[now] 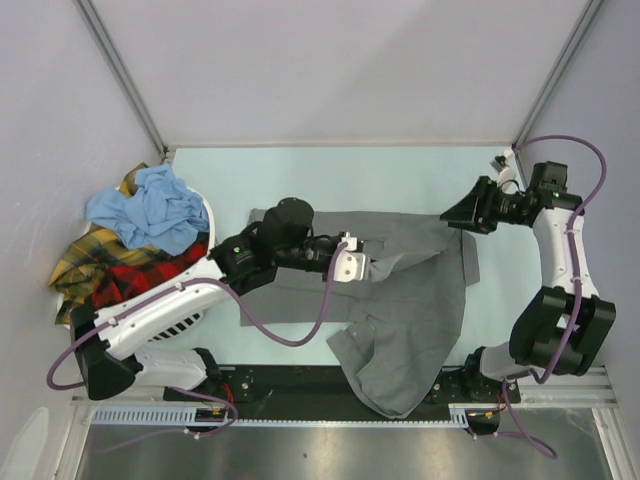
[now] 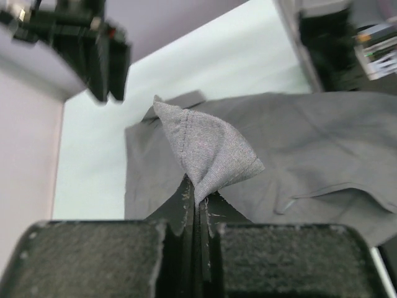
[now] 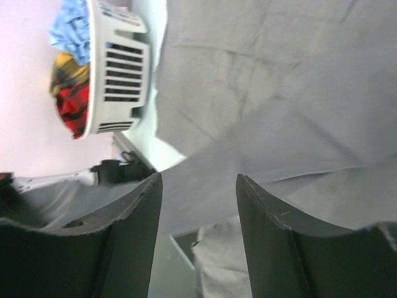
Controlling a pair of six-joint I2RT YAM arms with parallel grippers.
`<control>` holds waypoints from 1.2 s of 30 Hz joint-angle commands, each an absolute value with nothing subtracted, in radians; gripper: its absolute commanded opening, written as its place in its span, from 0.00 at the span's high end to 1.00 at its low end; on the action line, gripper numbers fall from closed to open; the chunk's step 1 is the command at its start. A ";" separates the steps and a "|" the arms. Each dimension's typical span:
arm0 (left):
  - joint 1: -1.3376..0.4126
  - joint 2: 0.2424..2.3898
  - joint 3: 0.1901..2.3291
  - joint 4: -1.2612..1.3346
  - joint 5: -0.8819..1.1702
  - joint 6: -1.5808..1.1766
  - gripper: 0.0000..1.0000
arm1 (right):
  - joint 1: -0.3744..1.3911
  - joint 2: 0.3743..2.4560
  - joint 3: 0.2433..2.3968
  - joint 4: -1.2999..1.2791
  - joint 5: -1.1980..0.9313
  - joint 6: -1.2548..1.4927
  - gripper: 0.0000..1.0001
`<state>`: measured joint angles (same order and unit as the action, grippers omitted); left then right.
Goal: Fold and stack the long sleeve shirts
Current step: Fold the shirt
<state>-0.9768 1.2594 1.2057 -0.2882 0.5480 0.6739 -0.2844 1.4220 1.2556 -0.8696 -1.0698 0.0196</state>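
grey shirt (image 1: 420, 300): spread on worktop (image 1: 300, 175), near end over the edge | left pincer (image 2: 197, 202): clenched on a raised fold, likely to fold it over | right pincer (image 3: 198, 198): released, empty, above shirt's right side | other shirts (image 1: 140, 215): waiting in basket (image 3: 118, 68)

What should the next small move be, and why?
Probably the left gripper lifts slightly and draws its pinched fold of the grey shirt across the garment: its jaws are shut on the cloth, while the right gripper is open over the shirt, holding nothing.
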 commanded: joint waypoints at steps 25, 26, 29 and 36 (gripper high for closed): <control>-0.721 1.502 1.378 -0.397 0.780 0.265 1.00 | -0.078 2.074 1.479 -0.816 -0.601 -0.149 0.71; -0.659 1.512 1.368 -0.387 0.743 0.233 1.00 | -0.080 2.077 1.497 -0.837 -0.627 -0.156 0.70; -0.536 1.549 1.304 -0.348 0.700 0.135 1.00 | -0.083 2.072 1.572 -0.893 -0.656 -0.172 0.63; -0.358 1.641 1.172 -0.244 0.651 0.060 1.00 | -0.077 2.074 1.667 -0.950 -0.655 -0.189 0.55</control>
<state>-0.4072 1.6062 1.2201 -0.3271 0.6838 0.1486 -0.0799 2.0884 1.6203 -0.8883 -0.6411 -0.1555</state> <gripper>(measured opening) 0.018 0.437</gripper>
